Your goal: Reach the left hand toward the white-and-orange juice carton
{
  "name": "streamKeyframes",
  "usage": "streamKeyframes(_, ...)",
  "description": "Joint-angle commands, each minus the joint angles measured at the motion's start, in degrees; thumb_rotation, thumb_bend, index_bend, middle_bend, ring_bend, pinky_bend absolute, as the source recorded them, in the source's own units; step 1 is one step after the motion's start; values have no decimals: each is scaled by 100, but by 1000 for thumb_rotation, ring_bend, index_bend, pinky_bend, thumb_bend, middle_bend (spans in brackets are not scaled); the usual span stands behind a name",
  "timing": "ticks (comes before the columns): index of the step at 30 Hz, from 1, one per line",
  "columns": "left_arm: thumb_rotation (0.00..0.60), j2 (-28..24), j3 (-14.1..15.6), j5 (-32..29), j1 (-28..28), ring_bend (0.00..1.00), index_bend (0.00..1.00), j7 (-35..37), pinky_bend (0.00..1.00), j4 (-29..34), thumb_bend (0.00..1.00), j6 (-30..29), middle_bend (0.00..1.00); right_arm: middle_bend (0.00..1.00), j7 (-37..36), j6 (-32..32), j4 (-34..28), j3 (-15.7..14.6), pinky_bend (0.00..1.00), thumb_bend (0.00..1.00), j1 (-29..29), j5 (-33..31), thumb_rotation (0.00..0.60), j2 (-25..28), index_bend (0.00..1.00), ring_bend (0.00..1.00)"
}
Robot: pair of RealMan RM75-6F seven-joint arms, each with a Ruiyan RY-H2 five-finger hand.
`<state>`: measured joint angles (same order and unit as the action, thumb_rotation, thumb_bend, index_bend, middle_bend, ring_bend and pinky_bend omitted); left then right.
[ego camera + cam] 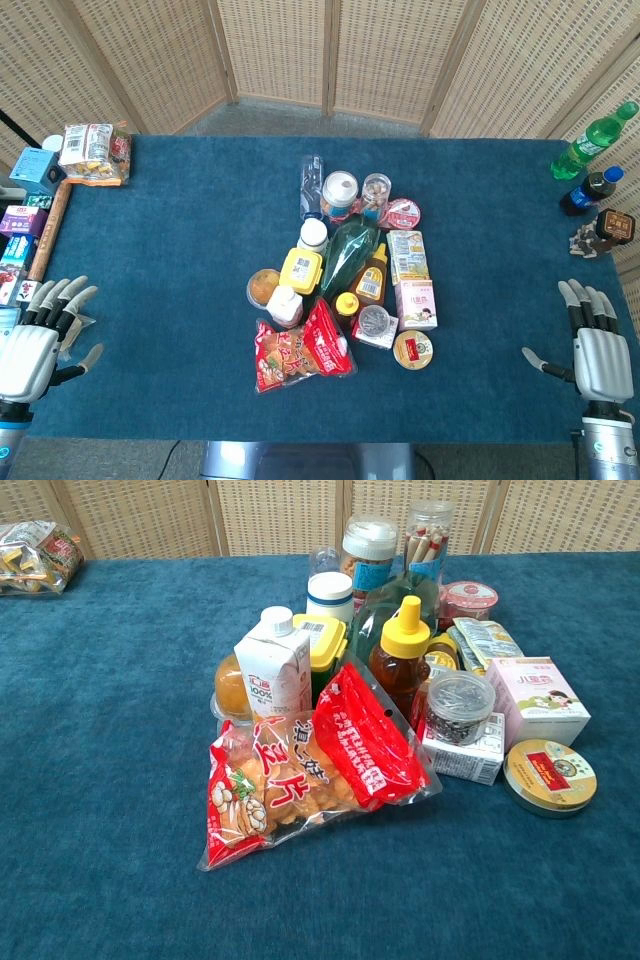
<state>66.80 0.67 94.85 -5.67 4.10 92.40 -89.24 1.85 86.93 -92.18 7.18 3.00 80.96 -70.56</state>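
Note:
The white-and-orange juice carton (274, 667) stands upright with a white cap at the left of the pile, just behind a red snack bag (300, 770); in the head view the carton (285, 305) shows from above. My left hand (35, 340) lies at the table's near left edge, fingers spread and holding nothing, far left of the carton. At the near right edge my right hand (597, 350) is likewise spread and holds nothing. Neither hand appears in the chest view.
Around the carton crowd a honey bottle (402, 660), a green bottle (348, 250), a yellow-lidded tub (301, 270), a pink box (535, 698) and a round tin (549, 775). Boxes and a snack bag (93, 153) line the left edge; drink bottles (592, 140) stand far right.

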Motion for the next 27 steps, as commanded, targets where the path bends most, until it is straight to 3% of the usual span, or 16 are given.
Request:
streamKeyframes(1, 600, 4, 13, 15, 4, 0, 136, 1, 0, 2, 344, 0, 0, 0, -23, 12, 8, 0, 0, 0, -7, 4, 527, 1, 0, 0)
streamKeyframes(13, 600, -34, 41, 19, -73, 0, 116, 156, 0, 86, 342, 161, 0, 0, -192, 130, 57, -62, 0, 0, -124, 57, 528, 30, 0, 0)
streamKeyframes(19, 600, -72, -32, -122, -476, 0, 105, 416, 0, 282, 341, 841, 0, 0, -141, 137, 1, -63, 0, 0, -124, 82, 526, 46, 0, 0)
streamKeyframes(27, 600, 42, -204, -181, -1355, 0, 68, 1504, 0, 506, 339, 2009, 0, 0, -100, 139, -52, -68, 0, 0, -155, 43, 529, 70, 0, 0)
